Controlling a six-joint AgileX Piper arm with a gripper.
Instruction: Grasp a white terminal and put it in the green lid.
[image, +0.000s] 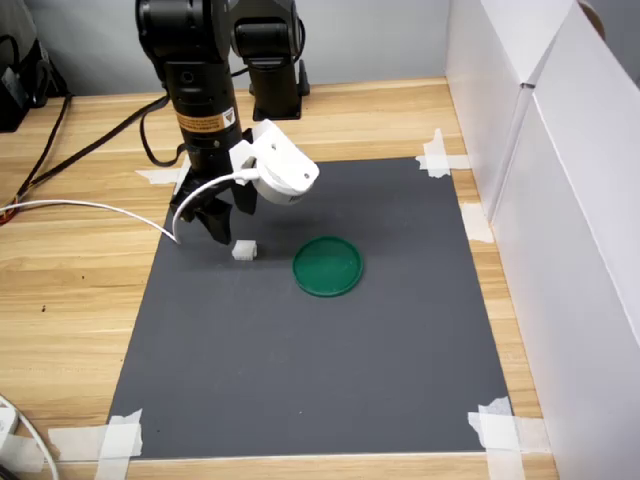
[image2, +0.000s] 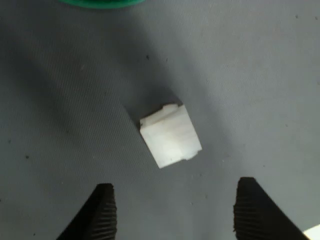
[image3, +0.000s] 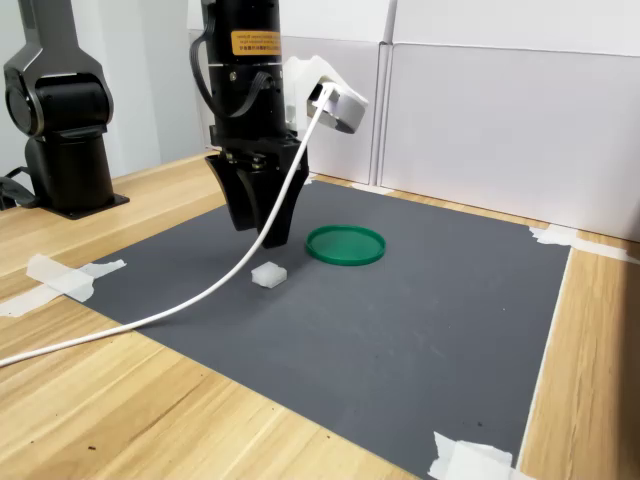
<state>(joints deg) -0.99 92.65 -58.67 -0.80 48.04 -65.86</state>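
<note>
**Gripper over terminal, jaws apart**

Terminal (image: 245, 250) sits on the dark mat (image: 330, 370), free, nothing touching it. Small white boxy block w/ a stepped edge, seen close in the wrist view (image2: 170, 135), lying turned at an angle to the fingers. In the second exterior view it lies (image3: 268, 274) just below the gripper tips.

Gripper (image: 218, 226) points down, hovering just above the mat, jaws spread wide & empty. Wrist view shows both ribbed fingertips (image2: 102, 212), one each side of the frame, w/ the terminal ahead of the gap, not btwn them. In the first exterior view the gripper is just to the terminal's left and a bit further back; in the second exterior view the gripper (image3: 262, 222) hangs just above & behind it. Cannot tell exact height off the mat.

Lid (image: 328, 266) is a flat round green disc w/ low rim, lying on the mat near the terminal, apart from it, on the first exterior view's right. Empty. In the second exterior view the lid (image3: 345, 244) sits behind and to the right of the block. Only its edge shows in the wrist view (image2: 102, 3).

White cable (image3: 180, 300) runs from the wrist camera (image: 283, 170) down across the mat to the wooden table (image: 70, 270). Mat corners held w/ tape (image: 110, 440). White panels (image: 560, 180) stand along the first exterior view's right.
</note>
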